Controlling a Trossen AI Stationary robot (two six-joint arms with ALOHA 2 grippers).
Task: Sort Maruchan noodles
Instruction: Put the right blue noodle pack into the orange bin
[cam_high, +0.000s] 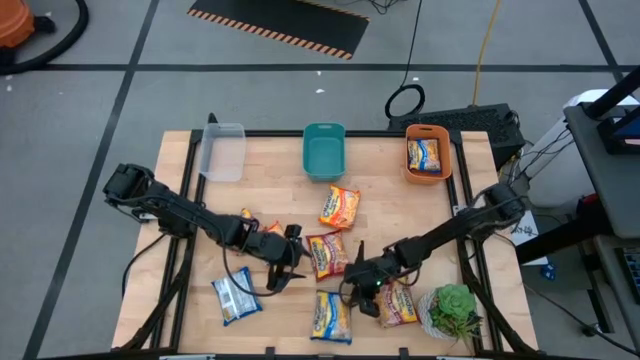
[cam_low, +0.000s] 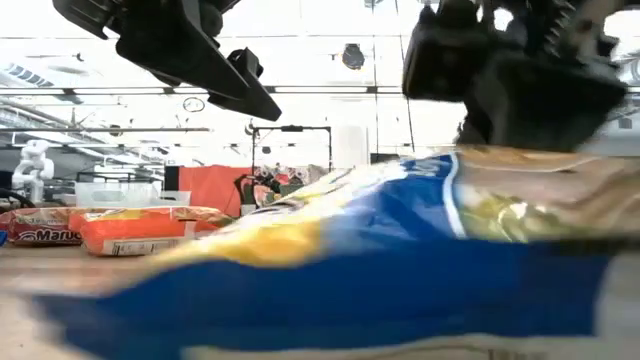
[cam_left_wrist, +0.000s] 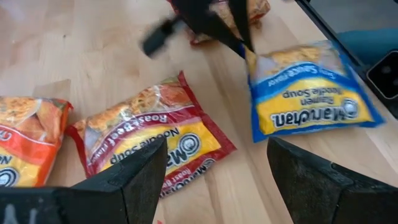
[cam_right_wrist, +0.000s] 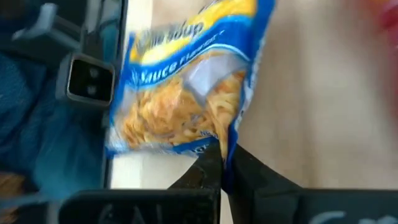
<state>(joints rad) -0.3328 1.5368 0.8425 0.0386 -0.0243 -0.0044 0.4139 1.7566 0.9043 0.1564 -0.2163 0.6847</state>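
1. Your right pincer is pinched tight on a corner of the blue packet, which sits at the surface's front edge, well in front of the teal bin. In the high view that pincer is just right of the packet.
2. Your left pincer is spread wide and holds nothing. It hovers over the red packet, which lies in the middle of the surface, in front of the teal bin.
3. Done so far: one packet lies in the orange bin, right of the teal bin. The teal bin and the clear bin to its left hold nothing.
4. Left to sort: the orange packet just in front of the teal bin, the red packet, the blue one you hold, a white-blue packet front-left, one beside the plant front-right, and two partly hidden under your left arm.
5. Judging by that, you are early in the job, with most packets loose on the surface.
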